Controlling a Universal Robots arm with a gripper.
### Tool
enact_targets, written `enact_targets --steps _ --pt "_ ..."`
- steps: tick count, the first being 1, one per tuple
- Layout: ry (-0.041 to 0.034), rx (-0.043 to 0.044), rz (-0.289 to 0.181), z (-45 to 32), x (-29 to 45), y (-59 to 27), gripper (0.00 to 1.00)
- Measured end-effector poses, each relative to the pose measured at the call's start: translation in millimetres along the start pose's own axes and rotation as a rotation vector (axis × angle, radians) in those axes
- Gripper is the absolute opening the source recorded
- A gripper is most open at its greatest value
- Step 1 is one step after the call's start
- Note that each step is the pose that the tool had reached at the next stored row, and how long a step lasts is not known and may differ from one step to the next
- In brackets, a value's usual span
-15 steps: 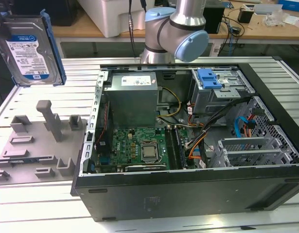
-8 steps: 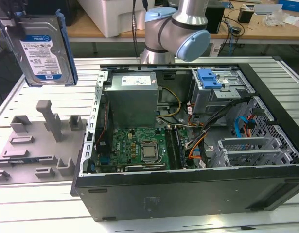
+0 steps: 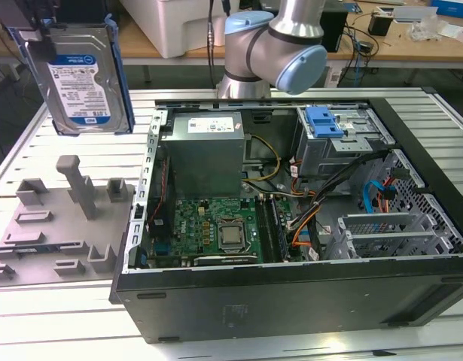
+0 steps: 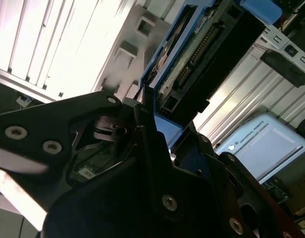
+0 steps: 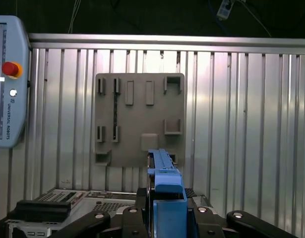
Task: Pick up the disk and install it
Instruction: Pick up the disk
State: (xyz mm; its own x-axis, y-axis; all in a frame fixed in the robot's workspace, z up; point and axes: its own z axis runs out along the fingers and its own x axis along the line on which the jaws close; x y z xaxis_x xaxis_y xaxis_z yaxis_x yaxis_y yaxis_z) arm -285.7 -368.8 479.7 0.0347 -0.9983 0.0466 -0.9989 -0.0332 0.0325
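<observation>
the gripper is clamped on the blue carrier of the disk, holding it upright in the air. under it lies a grey fixture plate, the open computer case farther to the exterior view's right

The disk hangs upright above the slatted bench at the exterior view's left, label facing the camera, a blue carrier bracket framing both its sides. Below it lies a grey fixture plate with raised posts. An open computer case rests on its side beside the plate, motherboard exposed, the robot arm behind it.
</observation>
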Motion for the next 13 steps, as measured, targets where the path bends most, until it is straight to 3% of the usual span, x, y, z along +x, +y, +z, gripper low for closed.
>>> enact_targets --steps 6,13 --pt "-0.0001 -0.0012 0.000 -1.8 6.7 -17.5 0.37" --pt "-0.0001 -0.0022 0.000 -2.8 29.9 -32.3 0.37"
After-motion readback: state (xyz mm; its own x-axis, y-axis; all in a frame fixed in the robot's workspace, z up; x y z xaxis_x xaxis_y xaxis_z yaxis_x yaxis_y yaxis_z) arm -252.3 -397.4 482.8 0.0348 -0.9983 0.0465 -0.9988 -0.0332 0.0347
